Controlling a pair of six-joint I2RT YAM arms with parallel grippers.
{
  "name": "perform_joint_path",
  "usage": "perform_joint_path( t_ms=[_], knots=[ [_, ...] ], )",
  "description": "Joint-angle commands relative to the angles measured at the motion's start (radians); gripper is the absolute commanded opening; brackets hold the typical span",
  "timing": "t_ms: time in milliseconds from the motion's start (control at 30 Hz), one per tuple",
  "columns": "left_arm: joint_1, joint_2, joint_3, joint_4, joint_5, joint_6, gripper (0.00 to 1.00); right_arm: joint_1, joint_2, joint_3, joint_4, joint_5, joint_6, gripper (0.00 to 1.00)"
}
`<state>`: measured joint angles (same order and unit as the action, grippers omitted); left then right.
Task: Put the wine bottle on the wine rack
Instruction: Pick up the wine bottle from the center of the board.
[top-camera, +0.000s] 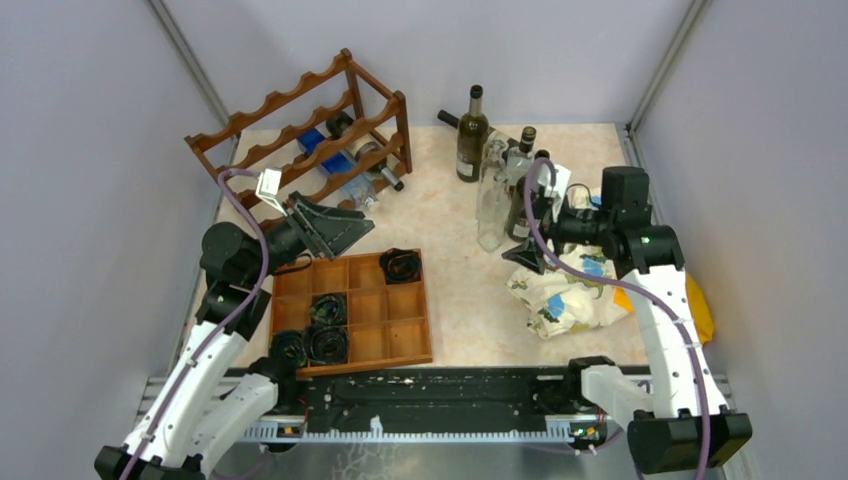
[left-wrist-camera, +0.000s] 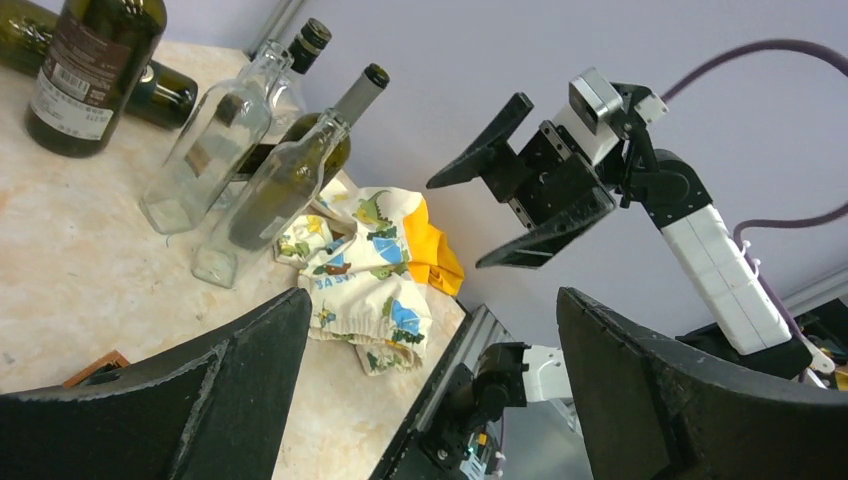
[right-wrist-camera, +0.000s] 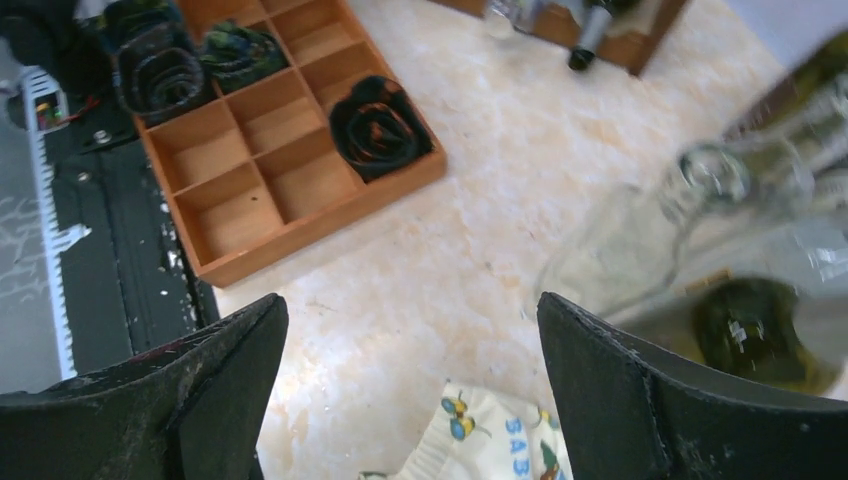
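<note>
Wine rack (top-camera: 300, 130): stands at the rear left corner of the bench (top-camera: 460, 285). Bottles (top-camera: 352, 150) lie on its lower tiers; the top tier carries nothing.

Left hand (left-wrist-camera: 432, 297): raised above the bench just in front of the wine rack, pointing toward the right. The jaws are spread wide, and there is nothing between them.

Tray (top-camera: 400, 340): a flat wooden tray with compartments, at the near left of the bench. Dark coils (top-camera: 402, 265) occupy four of its compartments.

Wine bottles (top-camera: 497, 185): a group standing upright at the rear right of the bench, well apart from the wine rack. It includes a dark green bottle (top-camera: 472, 135) at the back and a clear bottle (top-camera: 492, 205) in front. One more bottle (top-camera: 450, 118) lies flat behind the green one.

Right hand (right-wrist-camera: 412, 300): held just beside the group, on its right, above the bench. The jaws are spread wide and grip nothing.

Cloth (top-camera: 560, 295): a crumpled printed cloth lies on the bench below the right hand.
</note>
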<state>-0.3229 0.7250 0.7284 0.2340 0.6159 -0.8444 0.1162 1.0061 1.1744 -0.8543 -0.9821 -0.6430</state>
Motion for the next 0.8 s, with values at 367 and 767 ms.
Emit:
perform_joint_path(
  t_ms=[367, 767],
  knots=[
    [-0.309, 0.225, 0.11, -0.068, -0.189, 0.124, 0.96, -0.169, -0.03, -0.161, 0.032, 0.299, 0.091, 0.93],
    [-0.455, 0.438, 0.346, -0.296, -0.422, 0.266, 0.95, -0.175, 0.023, -0.312, 0.244, 0.282, 0.158, 0.9]
  ],
)
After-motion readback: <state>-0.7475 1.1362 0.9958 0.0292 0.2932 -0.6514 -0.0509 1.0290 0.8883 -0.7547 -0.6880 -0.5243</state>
